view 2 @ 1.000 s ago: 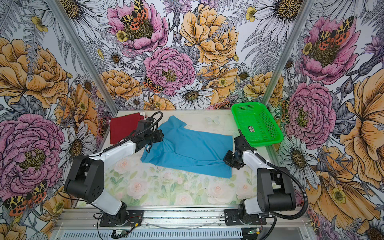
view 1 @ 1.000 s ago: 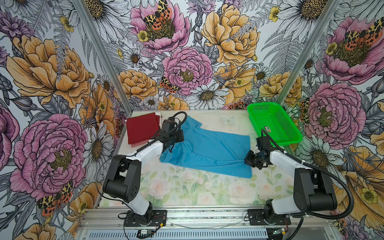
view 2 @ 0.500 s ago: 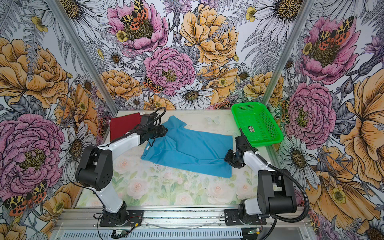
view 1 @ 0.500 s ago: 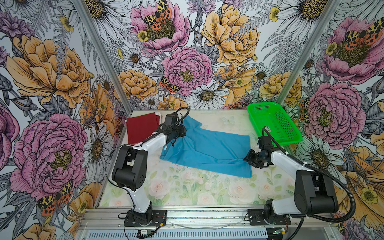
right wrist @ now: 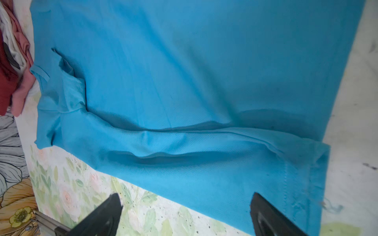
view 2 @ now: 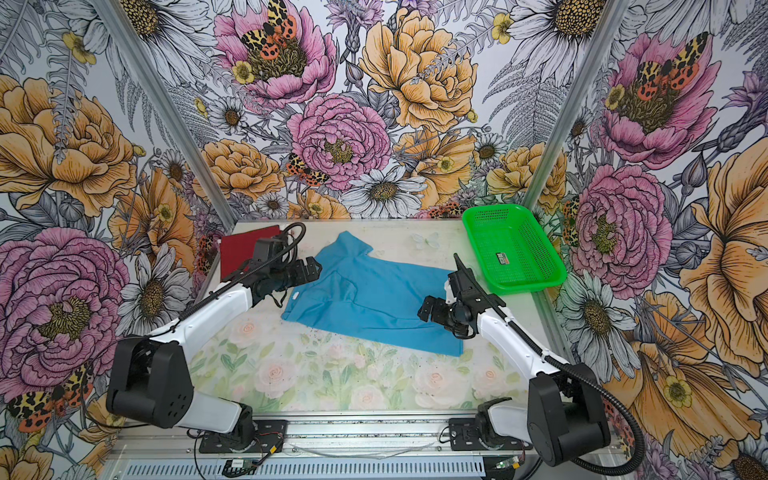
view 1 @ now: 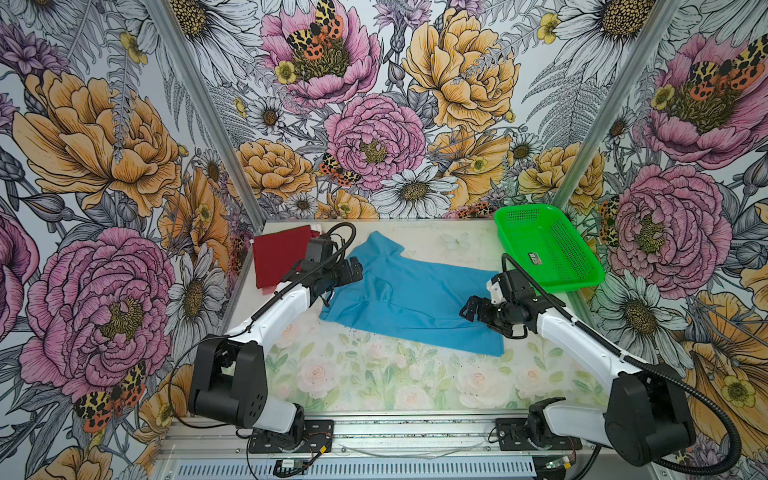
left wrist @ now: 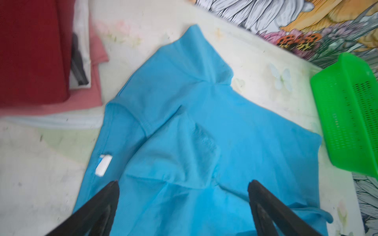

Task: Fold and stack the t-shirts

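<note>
While both arms extend inward over the table [view 1: 365, 374], the sky-blue t-shirt [view 1: 411, 299] lies partly folded at the centre of both top views, slanting from upper left to lower right. The left gripper [view 1: 354, 268] hangs above the shirt's collar end, centre left. Its wrist view shows the jaws spread wide with nothing between them. The right gripper [view 1: 469, 308] sits at the hem end, centre right. Its jaws are likewise wide apart and empty, one fingertip above cloth and the other above bare table. The maroon t-shirt [view 1: 278, 253], folded, occupies the table's upper left corner, atop a pink shirt [left wrist: 90, 100] and a white shirt [left wrist: 61, 121]. The green basket [view 1: 557, 237] stands at the upper right, apart from the blue cloth.
</note>
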Action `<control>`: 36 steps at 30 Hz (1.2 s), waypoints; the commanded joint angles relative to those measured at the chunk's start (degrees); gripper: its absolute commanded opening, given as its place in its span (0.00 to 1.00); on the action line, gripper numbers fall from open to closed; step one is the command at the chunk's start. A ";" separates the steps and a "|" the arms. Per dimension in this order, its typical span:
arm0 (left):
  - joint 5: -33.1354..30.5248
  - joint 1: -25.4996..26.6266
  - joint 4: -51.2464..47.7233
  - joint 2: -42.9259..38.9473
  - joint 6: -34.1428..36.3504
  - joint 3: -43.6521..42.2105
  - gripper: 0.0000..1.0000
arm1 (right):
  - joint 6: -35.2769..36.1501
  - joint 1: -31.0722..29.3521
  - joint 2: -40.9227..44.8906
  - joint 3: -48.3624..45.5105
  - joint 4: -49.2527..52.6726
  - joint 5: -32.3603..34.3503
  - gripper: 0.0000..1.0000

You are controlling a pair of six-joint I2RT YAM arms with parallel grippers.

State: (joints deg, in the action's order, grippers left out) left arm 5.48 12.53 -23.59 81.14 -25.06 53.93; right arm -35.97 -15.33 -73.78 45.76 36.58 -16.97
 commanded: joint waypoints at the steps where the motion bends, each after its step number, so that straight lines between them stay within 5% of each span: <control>1: -1.03 -3.35 -3.56 -4.16 -2.95 -7.21 0.98 | -1.68 -1.01 -1.33 -1.62 -0.46 2.95 0.99; 11: 3.09 -7.39 -1.45 -10.04 -5.72 -14.80 0.83 | -2.00 -1.28 -5.72 -3.37 -4.75 3.50 0.99; 26: 6.21 -11.74 13.23 -3.56 -9.65 -20.49 0.33 | -5.73 -4.12 2.36 -8.19 -4.58 3.09 0.99; 34: 7.19 -12.14 15.45 2.32 -9.20 -18.73 0.00 | -7.68 -5.33 -0.65 -8.49 -4.84 6.69 0.99; 36: 4.77 -12.16 12.96 0.47 -8.96 -18.38 0.00 | -8.25 -4.70 -2.58 -8.58 -4.76 8.73 0.99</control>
State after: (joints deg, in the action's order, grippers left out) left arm 11.42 0.86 -10.55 83.29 -34.52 33.85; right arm -42.68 -20.53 -74.41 37.82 32.62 -12.16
